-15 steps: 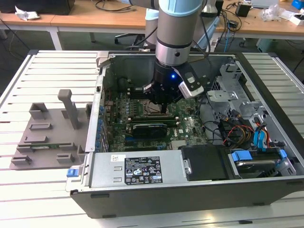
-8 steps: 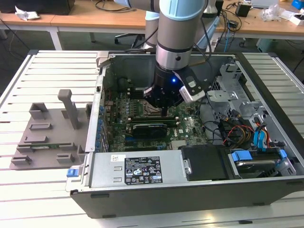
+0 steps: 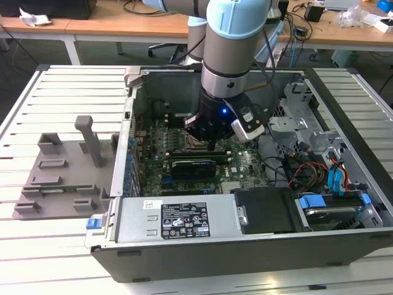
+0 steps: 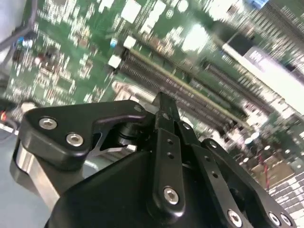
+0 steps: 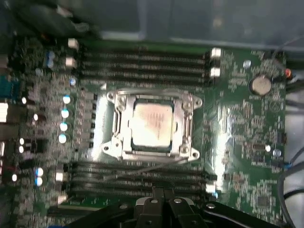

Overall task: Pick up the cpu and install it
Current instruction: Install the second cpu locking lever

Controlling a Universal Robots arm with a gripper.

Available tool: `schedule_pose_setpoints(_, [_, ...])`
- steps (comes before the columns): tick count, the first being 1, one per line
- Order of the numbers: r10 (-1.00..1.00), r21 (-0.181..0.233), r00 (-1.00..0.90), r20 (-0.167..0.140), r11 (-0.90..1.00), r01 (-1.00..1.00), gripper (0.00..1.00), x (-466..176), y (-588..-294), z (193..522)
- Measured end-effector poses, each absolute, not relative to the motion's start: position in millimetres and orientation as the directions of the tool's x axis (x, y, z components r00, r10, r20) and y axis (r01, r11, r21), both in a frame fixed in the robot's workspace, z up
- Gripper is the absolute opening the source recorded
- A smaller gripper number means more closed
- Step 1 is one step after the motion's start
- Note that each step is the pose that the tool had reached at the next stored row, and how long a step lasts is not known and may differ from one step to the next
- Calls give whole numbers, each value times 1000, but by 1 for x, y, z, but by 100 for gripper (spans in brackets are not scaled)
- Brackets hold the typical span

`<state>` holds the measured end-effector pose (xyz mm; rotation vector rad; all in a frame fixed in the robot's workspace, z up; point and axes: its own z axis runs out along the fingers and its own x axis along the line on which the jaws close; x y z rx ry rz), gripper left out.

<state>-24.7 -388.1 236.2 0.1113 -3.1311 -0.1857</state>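
Note:
The cpu [image 5: 152, 123], a small square chip with a silvery top, lies flat inside the metal socket frame [image 5: 186, 124] on the green motherboard [image 5: 242, 142]. In the first wrist view my gripper [image 5: 159, 194] hovers above the memory slots beside the socket, apart from the cpu, fingers pressed together with nothing between them. In the second wrist view the black fingertips [image 4: 164, 102] meet over the slots. In the exterior view the gripper [image 3: 212, 145] reaches down into the open computer case [image 3: 184, 246].
A long black expansion card [image 3: 193, 166] lies just in front of the gripper. Drive bays and cables [image 3: 313, 175] crowd the exterior view's right. A grey fixture plate [image 3: 61, 178] sits on the slatted table at the exterior view's left.

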Motion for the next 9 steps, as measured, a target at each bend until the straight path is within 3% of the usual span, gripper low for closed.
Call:
schedule_pose_setpoints(2, [-71, 151, -997, -4, 986, -71, 11, -28, -388, 236])
schedule_pose_setpoints(9, [-71, 162, -997, -4, 984, -71, 11, -42, -388, 225])
